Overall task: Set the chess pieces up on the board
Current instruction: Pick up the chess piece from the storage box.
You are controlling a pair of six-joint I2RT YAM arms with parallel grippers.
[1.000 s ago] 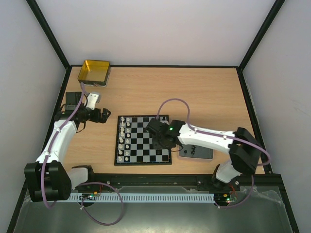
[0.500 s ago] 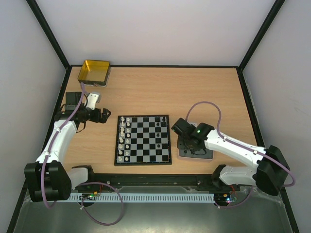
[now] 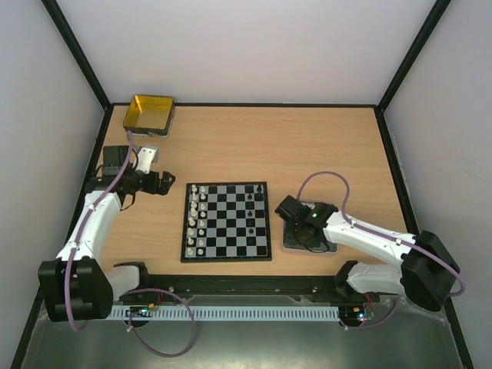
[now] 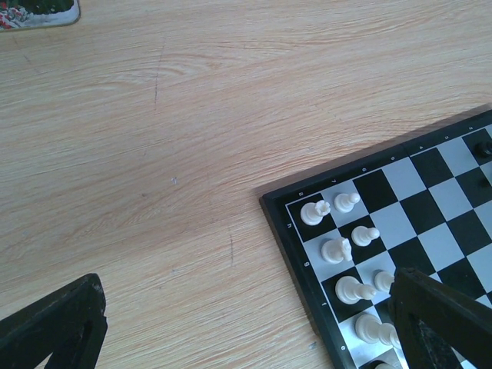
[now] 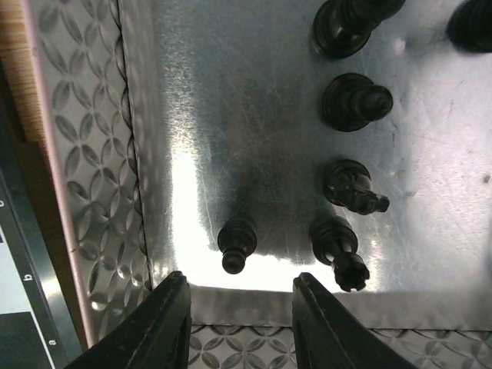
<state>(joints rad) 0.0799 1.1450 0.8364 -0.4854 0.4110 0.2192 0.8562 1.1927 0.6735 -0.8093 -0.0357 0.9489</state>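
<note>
Now the right gripper [image 5: 240,286] hangs over the grey tray [image 5: 192,115] with its fingers [image 5: 165,323] spread apart, and a small black chess piece [image 5: 236,242] sits just in front of the gap between them, head pointing back at it.

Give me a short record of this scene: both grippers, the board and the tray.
left gripper: open, empty, left of the board and apart from it
right gripper: open, empty, over the tray
white pieces: two columns along the board's left side in the top view
black pieces on board: a few, right side
black pieces in tray: several
</note>
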